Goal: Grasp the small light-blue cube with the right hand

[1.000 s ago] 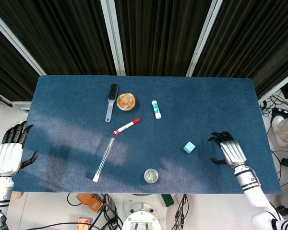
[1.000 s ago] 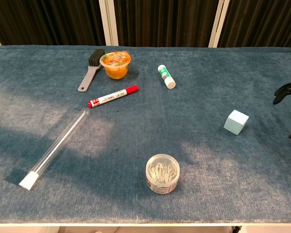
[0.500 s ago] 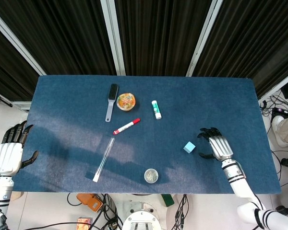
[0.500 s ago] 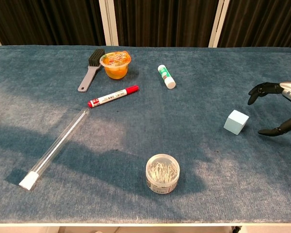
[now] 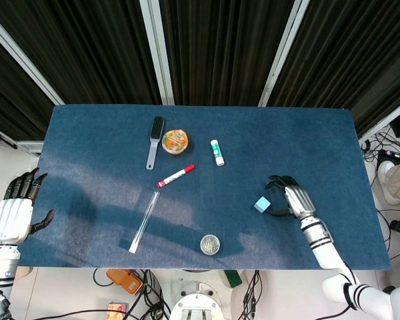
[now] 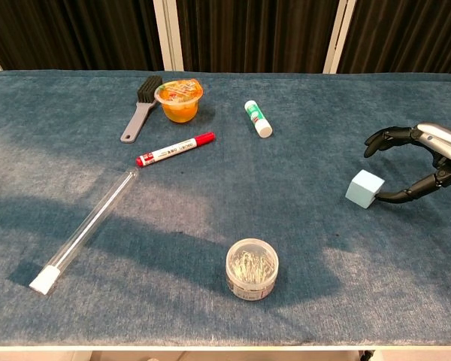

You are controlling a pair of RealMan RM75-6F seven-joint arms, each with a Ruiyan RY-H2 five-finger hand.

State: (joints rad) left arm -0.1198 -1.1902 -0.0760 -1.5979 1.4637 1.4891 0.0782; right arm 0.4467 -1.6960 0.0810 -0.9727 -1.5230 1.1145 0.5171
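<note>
The small light-blue cube (image 5: 262, 205) (image 6: 364, 188) lies on the blue table at the right, near the front. My right hand (image 5: 290, 198) (image 6: 421, 159) sits just right of it, fingers spread and curved toward the cube. Its thumb tip (image 6: 382, 199) reaches the cube's right side; the other fingers arch above and behind it without closing. My left hand (image 5: 15, 210) hangs off the table's left edge, fingers apart and empty; the chest view does not show it.
A jar of paper clips (image 5: 210, 244) (image 6: 252, 268) stands near the front edge. Further left lie a clear tube (image 5: 144, 221), a red marker (image 5: 175, 175), a glue stick (image 5: 217, 152), an orange cup (image 5: 175, 141) and a brush (image 5: 155, 141).
My right hand has moved left across the table, from well right of the cube to right beside it. The cube and the left hand have not moved.
</note>
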